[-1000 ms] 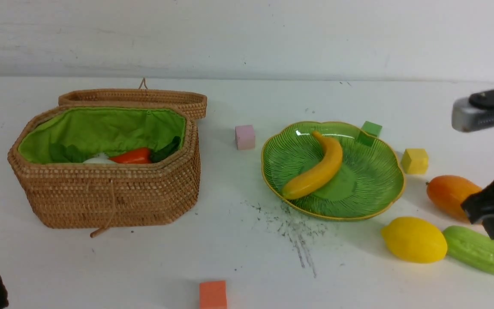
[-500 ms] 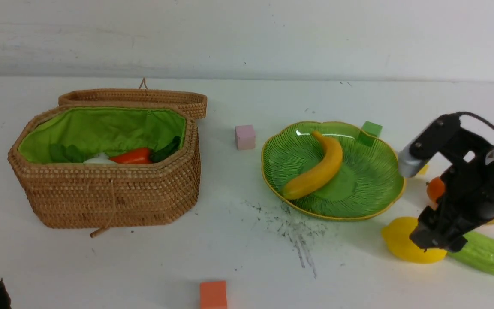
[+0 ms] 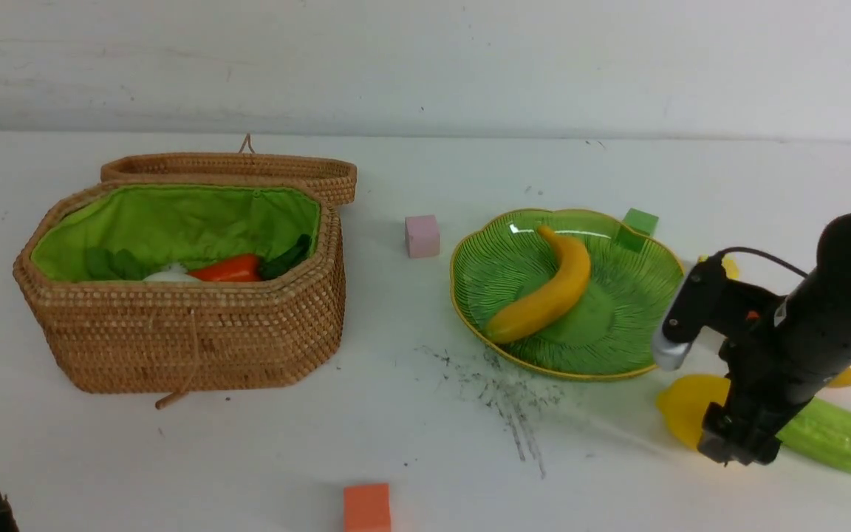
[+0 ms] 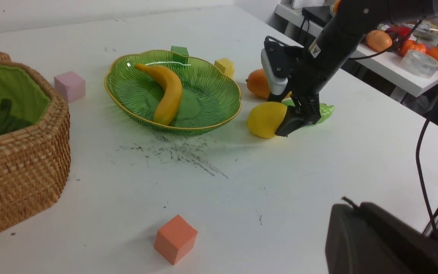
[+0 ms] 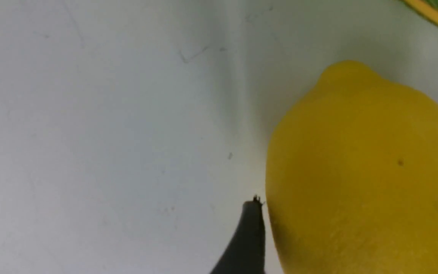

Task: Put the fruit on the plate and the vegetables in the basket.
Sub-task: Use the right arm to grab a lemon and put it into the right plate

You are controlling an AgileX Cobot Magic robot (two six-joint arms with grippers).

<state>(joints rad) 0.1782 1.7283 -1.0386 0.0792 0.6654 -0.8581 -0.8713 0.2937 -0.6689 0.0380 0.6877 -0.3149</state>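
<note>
White tabletop (image 3: 396, 428): near the ribbed green plate (image 3: 640, 295), the black right gripper (image 3: 734, 443), jaws wide, straddles the glossy yellow lemon (image 3: 680, 410) unclamped.

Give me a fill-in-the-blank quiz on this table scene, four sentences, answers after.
1. The only fruit on the plate is the ____.
2. The right gripper is down at the ____.
3. The cube between basket and plate is ____.
4. The gourd lies on the ____, not in the basket.

Answers: banana; lemon; pink; table.
</note>
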